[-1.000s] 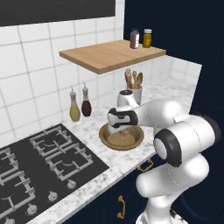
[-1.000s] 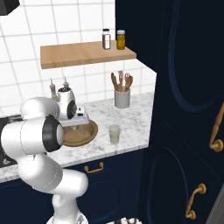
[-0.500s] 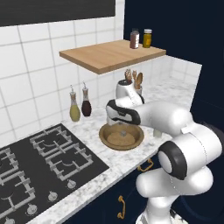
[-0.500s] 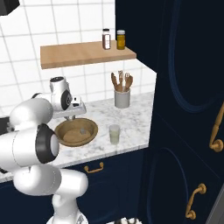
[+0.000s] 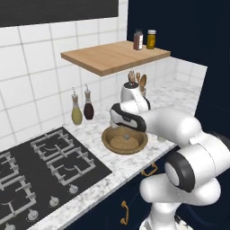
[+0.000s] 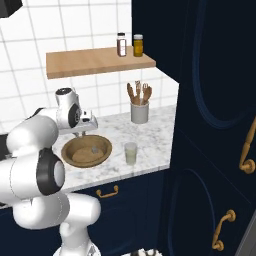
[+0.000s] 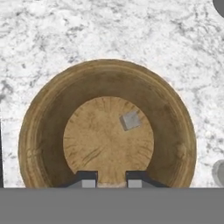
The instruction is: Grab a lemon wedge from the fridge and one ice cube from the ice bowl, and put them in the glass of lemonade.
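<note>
Directly below my hand [image 7: 111, 179] sits the ice bowl [image 7: 39, 144], a wide brown wooden dish on the marbled tabletop [image 7: 87, 30]. My fingers are drawn close together, a narrow gap between the tips, and an ice cube is held between them. Another ice cube [image 7: 130, 120] lies on the flat floor of the bowl, a little off centre, apart from my fingertips and ahead of them in the hand view. From the right base view, my hand [image 6: 86, 125] hovers over the bowl's [image 6: 75, 157] far rim, and the other cube [image 6: 94, 149] shows as a small pale speck inside. The glass of lemonade [image 6: 131, 153] stands on the tabletop [image 6: 155, 130] just beside the bowl, toward the dark cabinets, with pale liquid in it.
</note>
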Motion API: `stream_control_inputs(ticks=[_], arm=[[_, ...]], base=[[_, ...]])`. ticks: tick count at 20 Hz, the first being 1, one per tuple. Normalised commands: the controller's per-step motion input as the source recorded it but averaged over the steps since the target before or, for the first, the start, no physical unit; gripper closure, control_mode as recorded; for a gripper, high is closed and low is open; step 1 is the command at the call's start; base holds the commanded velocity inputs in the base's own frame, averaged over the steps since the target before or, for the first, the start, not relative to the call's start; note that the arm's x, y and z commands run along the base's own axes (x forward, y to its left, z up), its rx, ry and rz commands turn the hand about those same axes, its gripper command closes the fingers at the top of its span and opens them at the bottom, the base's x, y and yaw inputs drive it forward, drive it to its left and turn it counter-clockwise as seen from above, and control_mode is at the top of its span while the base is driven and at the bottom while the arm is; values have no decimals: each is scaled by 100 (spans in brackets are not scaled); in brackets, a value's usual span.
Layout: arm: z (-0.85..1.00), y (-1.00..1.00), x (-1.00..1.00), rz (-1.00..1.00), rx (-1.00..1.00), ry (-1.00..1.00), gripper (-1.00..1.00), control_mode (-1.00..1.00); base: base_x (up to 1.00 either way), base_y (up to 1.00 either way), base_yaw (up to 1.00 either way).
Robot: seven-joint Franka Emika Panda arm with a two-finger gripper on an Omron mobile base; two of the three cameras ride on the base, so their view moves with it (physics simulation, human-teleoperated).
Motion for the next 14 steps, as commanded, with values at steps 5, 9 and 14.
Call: stream_control_inputs(ticks=[5,9,14], arm=[[14,0,0,0,2,-5,100,-100],[21,-26,-6,0,11,-9,100,-100],[20,-81,-62,-7,9,-9,100,-100]], base=[[0,0,0],[0,0,0],[0,0,0]])
